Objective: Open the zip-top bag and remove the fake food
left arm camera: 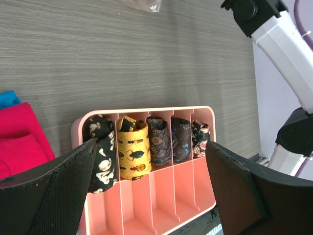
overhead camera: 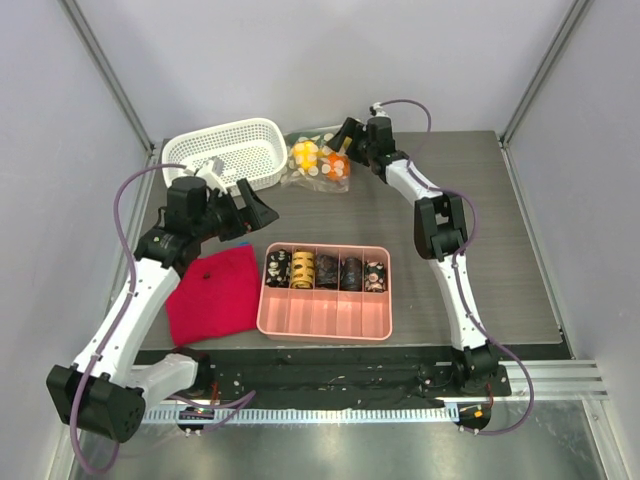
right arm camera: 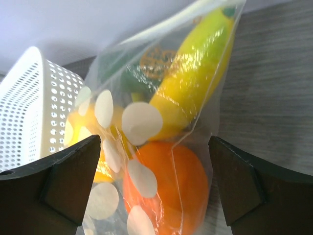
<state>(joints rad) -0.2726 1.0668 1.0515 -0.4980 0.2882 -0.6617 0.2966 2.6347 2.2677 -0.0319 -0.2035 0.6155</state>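
Note:
The zip-top bag (overhead camera: 318, 160), clear with cream spots, lies at the back of the table beside the white basket, with the fake food inside. In the right wrist view the bag (right arm camera: 146, 122) fills the frame, holding a yellow banana (right arm camera: 195, 68), an orange piece (right arm camera: 171, 186) and a green piece (right arm camera: 134, 81). My right gripper (overhead camera: 341, 139) (right arm camera: 156, 186) is open, its jaws standing on either side of the bag's orange piece. My left gripper (overhead camera: 257, 206) (left arm camera: 151, 191) is open and empty, hovering above the table left of the pink tray.
A white lattice basket (overhead camera: 226, 152) stands at the back left, touching the bag. A pink tray (overhead camera: 325, 290) with several dark patterned cylinders (left arm camera: 132, 147) sits in the middle front. A red cloth (overhead camera: 213, 293) lies left of it.

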